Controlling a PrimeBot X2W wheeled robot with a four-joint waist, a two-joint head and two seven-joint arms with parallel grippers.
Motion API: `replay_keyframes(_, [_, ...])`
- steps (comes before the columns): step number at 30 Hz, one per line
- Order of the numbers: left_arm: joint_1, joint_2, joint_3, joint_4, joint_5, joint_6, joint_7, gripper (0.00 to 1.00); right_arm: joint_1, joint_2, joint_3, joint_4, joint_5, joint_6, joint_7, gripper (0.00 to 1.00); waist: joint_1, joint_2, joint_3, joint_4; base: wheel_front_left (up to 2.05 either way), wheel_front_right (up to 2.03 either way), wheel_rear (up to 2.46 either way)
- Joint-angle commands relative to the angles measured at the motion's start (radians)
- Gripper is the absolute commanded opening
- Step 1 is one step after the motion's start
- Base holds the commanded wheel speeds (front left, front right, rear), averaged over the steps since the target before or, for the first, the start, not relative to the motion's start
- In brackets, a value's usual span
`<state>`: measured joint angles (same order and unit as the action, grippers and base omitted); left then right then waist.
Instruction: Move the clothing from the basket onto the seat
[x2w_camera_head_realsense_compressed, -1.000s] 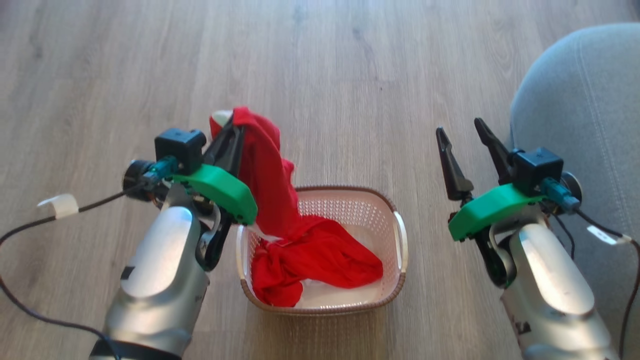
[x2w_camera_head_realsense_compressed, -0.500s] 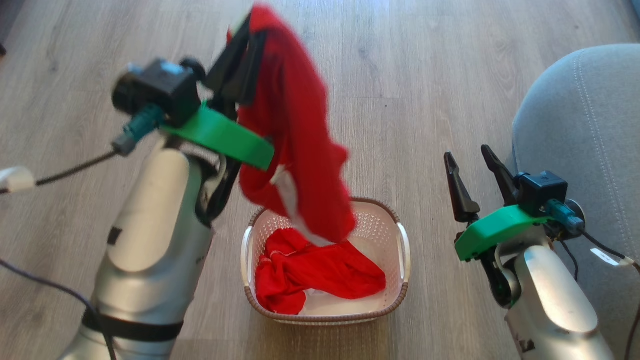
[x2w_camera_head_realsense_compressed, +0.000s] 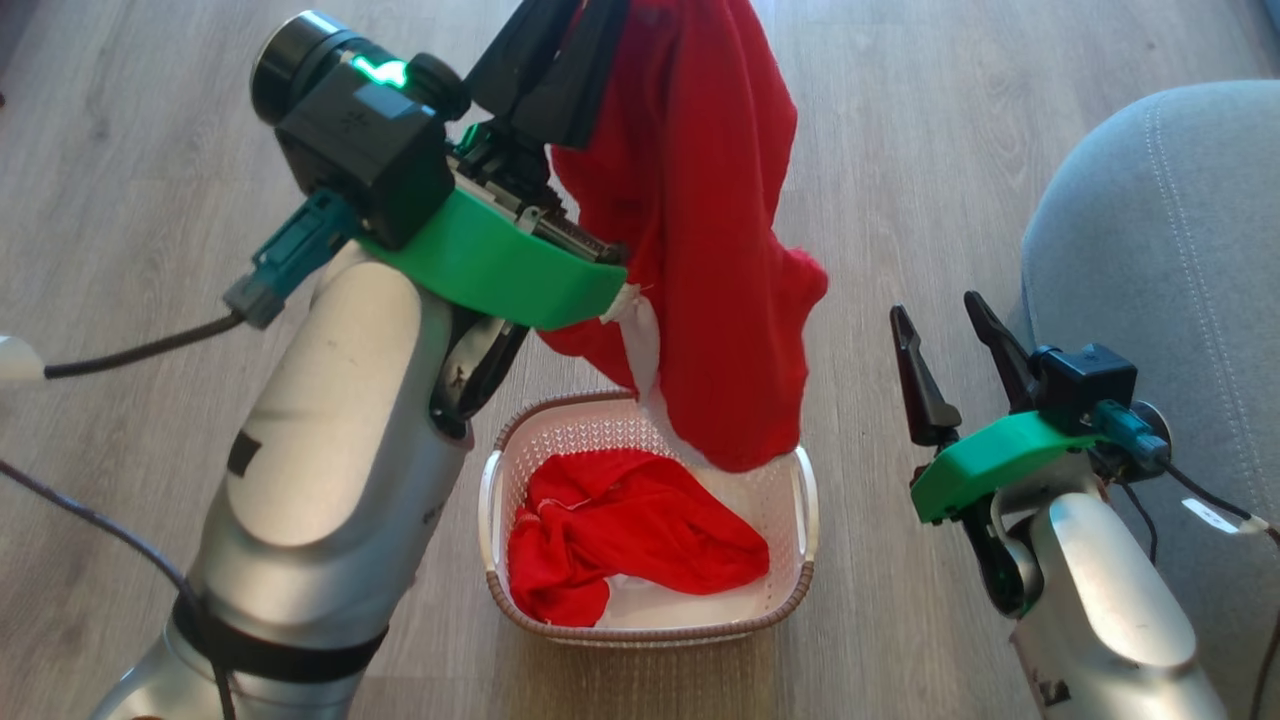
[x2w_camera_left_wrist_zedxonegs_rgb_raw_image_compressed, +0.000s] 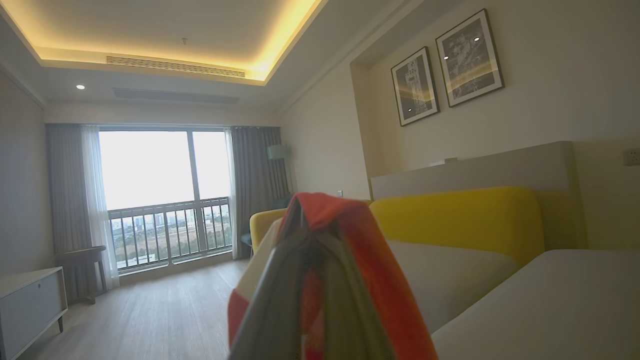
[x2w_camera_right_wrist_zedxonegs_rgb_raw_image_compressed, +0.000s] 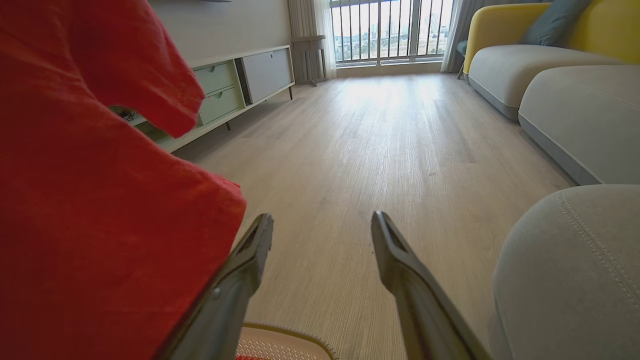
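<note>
Clothing (x2w_camera_head_realsense_compressed: 700, 200) is being gripped in the left hand (x2w_camera_head_realsense_compressed: 565, 60), hanging above the basket (x2w_camera_head_realsense_compressed: 650, 630); second red piece (x2w_camera_head_realsense_compressed: 630, 530) is lying inside. Right hand (x2w_camera_head_realsense_compressed: 935, 306) is being held wide, empty, near the seat (x2w_camera_head_realsense_compressed: 1150, 250).

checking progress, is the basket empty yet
Not empty: one red garment lies crumpled in the basket; the left gripper holds a second garment above it.

Ahead of the right pincer (x2w_camera_head_realsense_compressed: 935, 305) the wooden floor (x2w_camera_right_wrist_zedxonegs_rgb_raw_image_compressed: 400, 130) lies bare, so its spread fingers have free passage forward. Just to its right the grey seat (x2w_camera_head_realsense_compressed: 1150, 220) bulges in, leaving little sideways room. To its left the red garment (x2w_camera_head_realsense_compressed: 700, 200), clamped in the raised left pincer (x2w_camera_head_realsense_compressed: 560, 50), hangs like a curtain over the laundry basket (x2w_camera_head_realsense_compressed: 590, 430), screening its far right corner. The near part, holding a second red garment (x2w_camera_head_realsense_compressed: 620, 530), lies open from above.
</note>
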<state>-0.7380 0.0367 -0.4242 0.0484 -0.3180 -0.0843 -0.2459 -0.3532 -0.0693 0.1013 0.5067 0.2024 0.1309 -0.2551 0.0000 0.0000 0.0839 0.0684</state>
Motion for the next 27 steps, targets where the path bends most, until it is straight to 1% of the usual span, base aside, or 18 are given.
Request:
replay_keyframes(1, [-0.057, 0.014, 0.023, -0.041, -0.005, 0.009, 0.007, 0.0, -0.01, 0.008, 0.02, -0.028, -0.004, 0.0, -0.007, 1.0, 0.0, 0.0, 0.001, -0.002, 0.0, 0.0, 0.0])
replay_keyframes(6, [-0.056, 0.014, 0.009, -0.044, -0.01, 0.015, 0.008, 0.0, -0.015, 0.009, 0.024, -0.036, -0.004, 0.0, -0.007, 1.0, 0.0, 0.0, 0.005, -0.006, 0.0, 0.0, 0.0])
replay_keyframes(9, [-0.055, 0.014, 0.001, -0.048, -0.014, 0.019, 0.007, 0.0, -0.02, 0.011, 0.05, -0.073, 0.007, 0.0, -0.007, 1.0, 0.0, 0.0, 0.011, -0.007, 0.0, 0.0, 0.0])
replay_keyframes(12, [-0.054, 0.014, -0.006, -0.048, -0.017, 0.021, 0.006, 0.0, -0.033, 0.012, 0.093, -0.135, 0.009, 0.0, -0.007, 1.0, 0.0, 0.0, 0.016, -0.007, 0.0, 0.0, 0.0])
replay_keyframes(14, [-0.054, 0.014, -0.012, -0.047, -0.02, 0.022, 0.006, 0.0, -0.044, 0.013, 0.133, -0.189, 0.013, 0.0, -0.007, 1.0, 0.0, 0.0, 0.019, -0.007, 0.0, 0.0, 0.0])
replay_keyframes(21, [-0.05, 0.014, -0.037, -0.043, -0.029, 0.024, 0.003, 0.0, -0.087, 0.006, 0.333, -0.383, 0.055, 0.0, -0.007, 1.0, 0.0, 0.0, 0.027, -0.001, 0.0, 0.0, 0.0])
replay_keyframes(24, [-0.05, 0.014, -0.047, -0.038, -0.035, 0.025, 0.0, 0.0, -0.1, -0.007, 0.399, -0.415, 0.066, 0.0, -0.007, 1.0, 0.0, 0.0, 0.027, 0.003, 0.0, 0.0, 0.0])
replay_keyframes(27, [-0.05, 0.014, -0.058, -0.033, -0.041, 0.028, -0.002, 0.0, -0.115, -0.013, 0.446, -0.411, 0.065, 0.0, -0.007, 1.0, 0.0, 0.0, 0.026, 0.005, 0.0, 0.0, 0.0])
